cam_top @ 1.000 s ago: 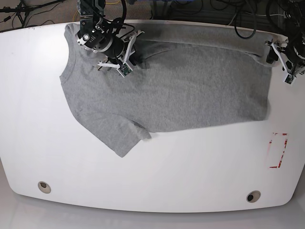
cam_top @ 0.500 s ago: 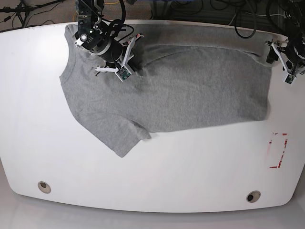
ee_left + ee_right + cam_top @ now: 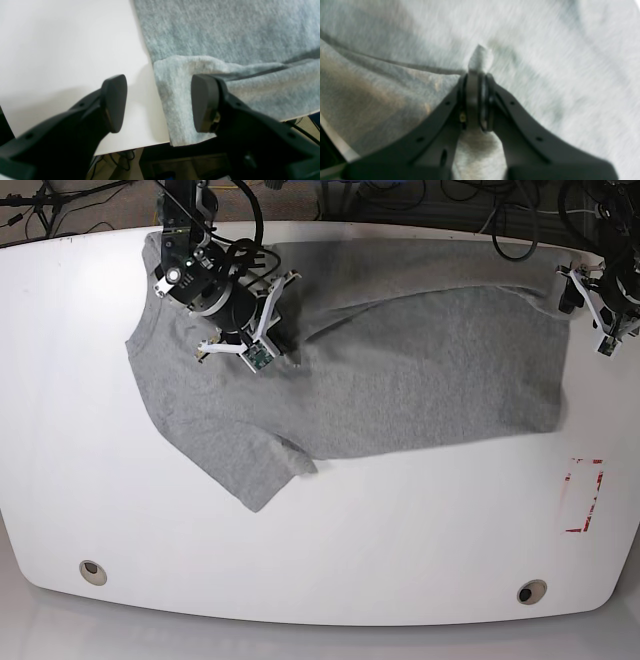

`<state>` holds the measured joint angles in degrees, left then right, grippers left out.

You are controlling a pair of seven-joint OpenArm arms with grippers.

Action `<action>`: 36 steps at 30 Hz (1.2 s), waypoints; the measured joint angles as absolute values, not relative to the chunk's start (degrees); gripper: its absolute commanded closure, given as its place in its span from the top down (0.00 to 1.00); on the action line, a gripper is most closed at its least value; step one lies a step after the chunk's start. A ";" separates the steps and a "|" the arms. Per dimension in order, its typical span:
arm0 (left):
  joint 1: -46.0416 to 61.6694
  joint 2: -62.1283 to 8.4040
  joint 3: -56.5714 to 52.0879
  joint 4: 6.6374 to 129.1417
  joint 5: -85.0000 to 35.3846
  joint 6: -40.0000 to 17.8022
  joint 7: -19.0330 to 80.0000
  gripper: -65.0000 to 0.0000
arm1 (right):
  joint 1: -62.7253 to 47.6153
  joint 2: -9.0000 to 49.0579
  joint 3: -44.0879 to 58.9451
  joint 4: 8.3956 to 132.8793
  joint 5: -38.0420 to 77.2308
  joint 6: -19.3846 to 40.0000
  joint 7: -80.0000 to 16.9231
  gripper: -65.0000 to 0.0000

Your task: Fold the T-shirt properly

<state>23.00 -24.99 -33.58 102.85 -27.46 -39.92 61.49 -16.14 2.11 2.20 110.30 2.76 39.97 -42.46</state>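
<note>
T-shirt: a heather-grey garment is spread across the far half of the white worktop; its plain side is turned up, the neckline lies toward the left of the base view and the hem toward the right.
Near sleeve: it is laid flat, pointing toward the worktop's front edge.
Far edge: a strip of cloth is seen doubled over onto the body along the back of the worktop.
Right end effector: it is clamped on a pinched ridge of grey fabric, with a small tuft showing above the closed tips; in the base view it is placed over the shoulder area.
Left end effector: it is held apart with nothing between its pads; it hangs over the folded hem corner at the worktop's edge.
Red mark: a rectangular outline is seen on the worktop, near the right side.
</note>
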 measured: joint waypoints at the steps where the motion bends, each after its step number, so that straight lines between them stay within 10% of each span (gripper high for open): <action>1: 23.00 -24.97 -33.58 102.85 -27.46 -39.92 61.49 0.58 | -15.99 2.13 2.20 110.06 2.74 39.94 -42.44 0.28; 9: 22.98 -25.10 -31.88 102.85 -27.49 -39.92 61.49 0.58 | -16.47 3.99 2.24 109.84 2.74 40.01 -42.63 0.81; 36: 23.05 -23.49 -27.57 103.07 -27.66 -39.92 61.47 0.58 | -15.57 5.87 12.34 103.22 3.01 40.07 -42.48 0.63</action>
<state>23.05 -23.49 -27.57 103.07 -27.66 -39.92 61.47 -15.57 5.87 12.34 103.22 3.01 40.07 -42.48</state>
